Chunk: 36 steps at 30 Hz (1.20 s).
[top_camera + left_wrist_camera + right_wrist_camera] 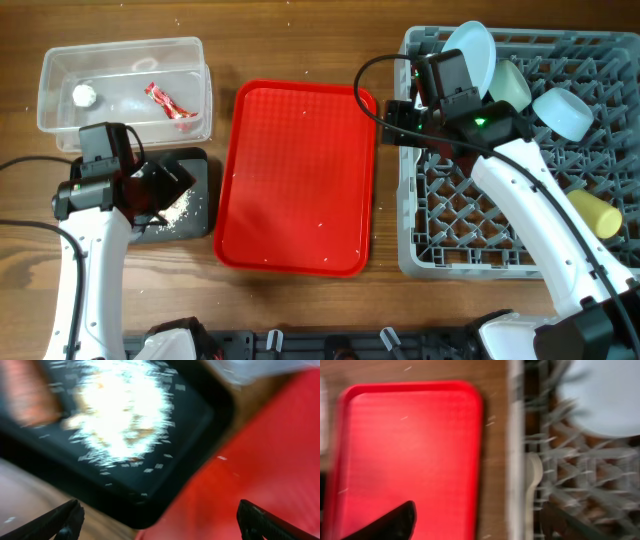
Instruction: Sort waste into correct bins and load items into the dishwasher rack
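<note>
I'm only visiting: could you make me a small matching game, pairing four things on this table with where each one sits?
Things:
1. red wrapper
2. rice scraps
3. blue plate
4. yellow cup

Places:
A. right edge of the grey rack
B. clear tub
C. top left of the grey rack in the overhead view
D. black tray

Pairs: 1-B, 2-D, 3-C, 4-A

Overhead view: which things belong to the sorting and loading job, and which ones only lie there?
Job: clear tub, paper ball, red wrapper, black tray, rice scraps, rack, plate, green bowl, blue bowl, yellow cup.
Lying about: red serving tray, wooden table.
</note>
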Available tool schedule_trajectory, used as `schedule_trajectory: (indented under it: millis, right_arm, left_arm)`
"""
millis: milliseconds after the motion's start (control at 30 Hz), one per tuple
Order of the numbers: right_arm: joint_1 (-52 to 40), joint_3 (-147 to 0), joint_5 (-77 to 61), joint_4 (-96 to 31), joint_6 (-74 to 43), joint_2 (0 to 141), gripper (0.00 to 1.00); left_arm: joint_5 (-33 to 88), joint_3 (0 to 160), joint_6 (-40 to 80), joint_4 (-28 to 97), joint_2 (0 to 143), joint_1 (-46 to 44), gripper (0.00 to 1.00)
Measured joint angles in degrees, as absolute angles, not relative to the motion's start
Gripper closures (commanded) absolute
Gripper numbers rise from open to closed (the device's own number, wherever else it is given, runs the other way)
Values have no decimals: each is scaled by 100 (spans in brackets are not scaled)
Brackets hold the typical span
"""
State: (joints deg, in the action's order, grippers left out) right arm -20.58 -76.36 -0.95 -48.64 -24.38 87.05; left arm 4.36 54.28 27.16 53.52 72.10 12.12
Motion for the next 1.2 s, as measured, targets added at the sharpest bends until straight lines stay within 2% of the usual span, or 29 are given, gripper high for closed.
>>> schedule_trajectory:
  millis: [200,333,567,767,1067,1200]
  right_arm:
    - [-2058,-7636,-1041,-4711,-2121,8705,0]
    - [-1857,-7660,-1363,-4716,-1909,8707,0]
    - [-318,-8458,-1570,-5395,-1490,8709,0]
    - [869,-8742,-1564,-6211,-1009,8709,1]
    - [1210,-8436,-1068,-6906,-604,8486,1]
    - [1212,-7205,-1000,-6311,-589,7242,1]
  left_arm:
    - [1066,5428,2023,4993,7210,202,1]
    - [1059,5614,1859,5374,7428,-360,0]
    - [838,6934,1782,6211,8226,-381,0]
    - [561,7203,1763,6619,8235,-322,0]
    - [510,7199,1752,7474,7909,478,0]
    - [545,7118,1653,7406,6871,484,0]
